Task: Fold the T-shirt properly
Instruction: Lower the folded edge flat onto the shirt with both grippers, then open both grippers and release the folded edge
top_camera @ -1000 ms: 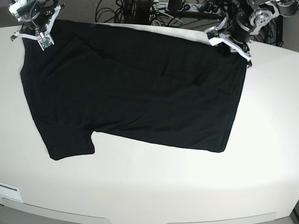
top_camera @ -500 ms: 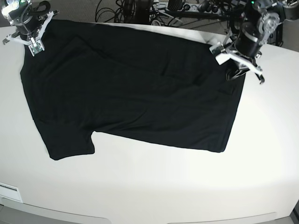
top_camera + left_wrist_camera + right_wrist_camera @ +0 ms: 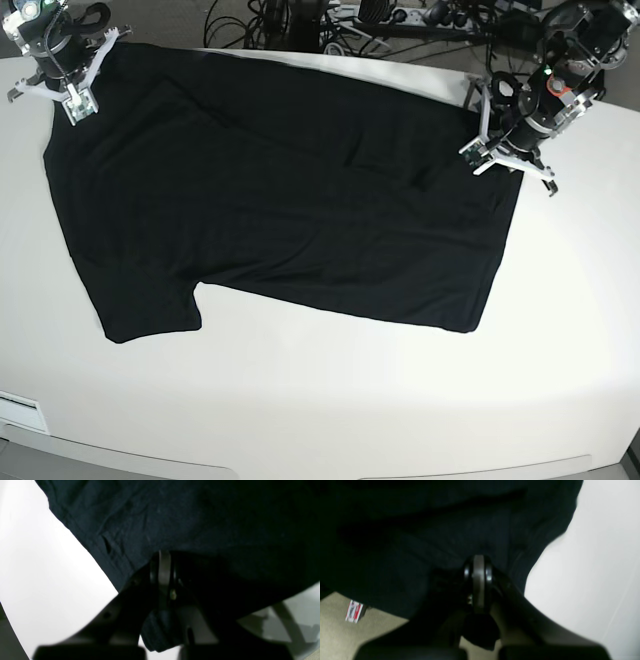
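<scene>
Step in hand, as I read it: first fold, both far corners gripped, pull not begun.

T-shirt lies spread, plain black side up, on the white table; one sleeve sticks out near-left, the far edge runs along the table's far rim.

Right gripper sits at the far-left corner. In the right wrist view its fingers are pressed together w/ black cloth bunched at the tips, so it's clamped on the T-shirt.

Left gripper is at the far-right corner. Left wrist view: fingers narrow, a wad of cloth caught between them, hem edge just beside. Also clamped on the T-shirt.

Next move prob: lift both corners together and carry the far edge toward the near edge. Needs matched height and speed, else the fold line skews. Grip on the right looks thin, could slip.

Around: cable tangle behind the far rim, off the cloth. Nothing on the table blocks a near-ward sweep. Wrinkles mid-shirt may carry into the fold.
</scene>
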### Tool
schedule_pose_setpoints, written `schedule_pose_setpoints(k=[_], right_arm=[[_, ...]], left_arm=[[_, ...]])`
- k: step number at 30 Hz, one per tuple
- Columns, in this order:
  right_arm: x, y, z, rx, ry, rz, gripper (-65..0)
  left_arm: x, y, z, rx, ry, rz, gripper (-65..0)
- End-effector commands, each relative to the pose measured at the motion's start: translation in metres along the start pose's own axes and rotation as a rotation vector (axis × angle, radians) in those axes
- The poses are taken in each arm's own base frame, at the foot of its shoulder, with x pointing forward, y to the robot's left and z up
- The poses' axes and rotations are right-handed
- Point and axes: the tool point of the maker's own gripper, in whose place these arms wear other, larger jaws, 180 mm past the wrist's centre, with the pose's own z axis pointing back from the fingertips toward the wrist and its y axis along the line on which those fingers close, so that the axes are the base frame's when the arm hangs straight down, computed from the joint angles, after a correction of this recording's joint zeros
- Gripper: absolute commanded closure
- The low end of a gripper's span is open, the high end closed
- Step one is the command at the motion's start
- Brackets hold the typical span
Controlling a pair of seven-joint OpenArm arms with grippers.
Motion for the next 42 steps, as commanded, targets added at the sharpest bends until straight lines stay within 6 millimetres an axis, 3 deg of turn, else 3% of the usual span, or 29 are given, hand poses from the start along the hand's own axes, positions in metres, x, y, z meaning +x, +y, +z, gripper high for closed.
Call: schedule_pose_setpoints(k=[1,6,11,19,21,26,32,42], right_arm=[[0.012,-0.004,0.006,-0.014,-0.04,0.022,0.0],[0.022,0.0,0.01,0.004,-0.075,0.02,0.0],[0.027,0.025,0.012,0.142,-0.102,-0.001,0.0],[0.024,0.021,0.011,0.122,-0.092,-0.006,0.0],[0.016,0.02,0.006,0.121,-0.068,-0.016,0.0],[-0.026,0.014,-0.017,0.115,0.021,-0.079,0.0],[-0.056,0.011,-0.041,0.132,0.109,-0.125,0.0],[-0.09,-0.009,-0.038,0.0,0.261,-0.167,0.0]], left_arm=[[-0.009,-0.003,0.002,-0.016,0.037,-0.009,0.0],[-0.015,-0.03,0.01,-0.08,0.077,0.014,0.0],[-0.01,-0.054,0.026,-0.111,0.072,0.027,0.0],[0.004,-0.053,0.046,-0.034,0.053,-0.04,0.0],[0.004,-0.047,0.046,-0.003,0.058,-0.071,0.0],[0.004,-0.032,0.047,0.077,0.06,-0.088,0.0],[0.005,-0.03,0.047,0.087,0.056,-0.097,0.0],[0.006,-0.009,0.05,0.202,0.061,-0.161,0.0]])
